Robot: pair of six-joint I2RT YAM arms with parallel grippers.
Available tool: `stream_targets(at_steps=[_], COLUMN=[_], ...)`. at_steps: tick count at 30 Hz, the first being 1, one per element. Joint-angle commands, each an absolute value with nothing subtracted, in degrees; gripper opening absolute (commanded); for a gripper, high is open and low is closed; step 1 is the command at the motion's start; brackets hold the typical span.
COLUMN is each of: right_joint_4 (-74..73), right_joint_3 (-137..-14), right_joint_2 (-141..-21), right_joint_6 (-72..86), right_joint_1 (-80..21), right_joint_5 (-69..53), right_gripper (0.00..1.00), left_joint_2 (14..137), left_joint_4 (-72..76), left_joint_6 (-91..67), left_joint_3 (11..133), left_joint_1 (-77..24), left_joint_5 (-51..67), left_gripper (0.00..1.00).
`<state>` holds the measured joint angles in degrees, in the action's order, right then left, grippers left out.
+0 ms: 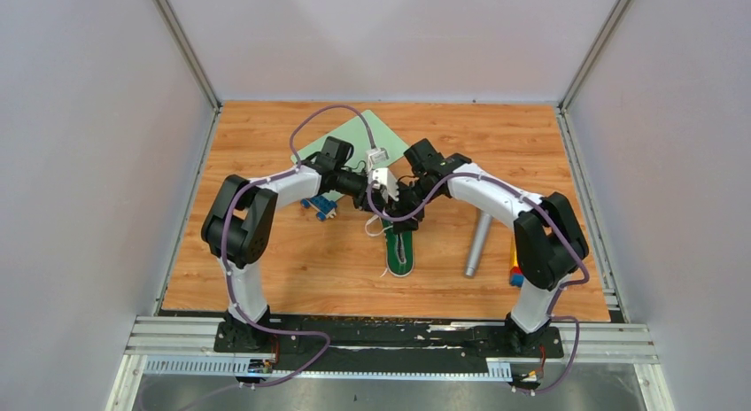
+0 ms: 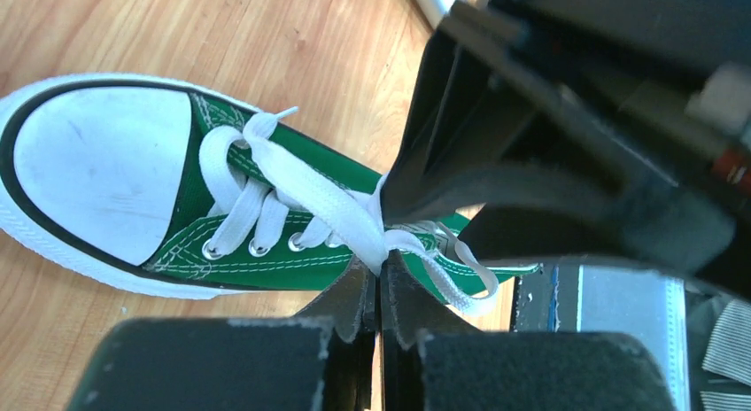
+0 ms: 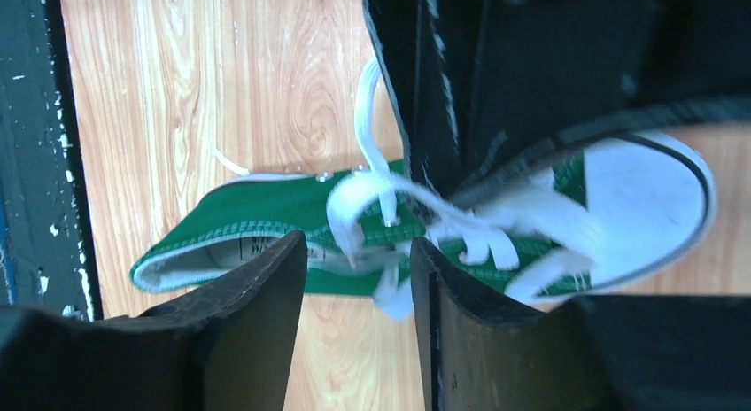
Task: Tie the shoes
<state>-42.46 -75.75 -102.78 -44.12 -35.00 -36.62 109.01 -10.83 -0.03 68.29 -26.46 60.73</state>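
A small green sneaker (image 1: 400, 253) with a white toe cap (image 2: 97, 176) lies on the wooden table, toe away from the arms' bases. Its white laces (image 2: 310, 189) run loosely across the tongue. My left gripper (image 2: 381, 267) hangs just above the shoe's middle, shut on a strand of the lace at its fingertips. Facing it from the other side is my right gripper (image 3: 359, 247), open, its fingers (image 3: 266, 287) apart. A blurred loop of lace (image 3: 394, 296) hangs loose between them, and the green shoe (image 3: 257, 216) lies below. In the top view both grippers meet over the shoe's far end (image 1: 394, 207).
A grey microphone (image 1: 478, 243) lies right of the shoe. A green mat (image 1: 354, 136) sits at the back, partly under the left arm. A small blue toy (image 1: 321, 205) is left of the shoe. A coloured item (image 1: 515, 274) lies by the right arm's base. Walls close in three sides.
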Motion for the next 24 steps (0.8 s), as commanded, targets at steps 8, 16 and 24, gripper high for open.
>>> stream_targets(at_steps=[8, 16, 24], right_joint_4=[-54.67, -53.81, -51.37], right_joint_3=[-82.91, -82.72, -83.81], right_joint_2=[-98.27, -103.36, -108.44], right_joint_6=[-49.18, -44.71, -39.21], right_joint_1=[-27.71, -27.28, -27.31], right_joint_5=[-40.31, -45.38, -48.92], right_gripper=[0.50, 0.45, 0.44], left_joint_2=[103.43, 103.03, 103.05], left_joint_4=[-9.82, -13.16, -13.30], left_joint_6=[7.25, 11.24, 12.33], left_joint_3=[67.01, 68.26, 68.60], left_joint_1=[-26.62, -26.59, -26.63], left_joint_5=[60.87, 59.52, 58.93], left_gripper=[0.00, 0.00, 0.00])
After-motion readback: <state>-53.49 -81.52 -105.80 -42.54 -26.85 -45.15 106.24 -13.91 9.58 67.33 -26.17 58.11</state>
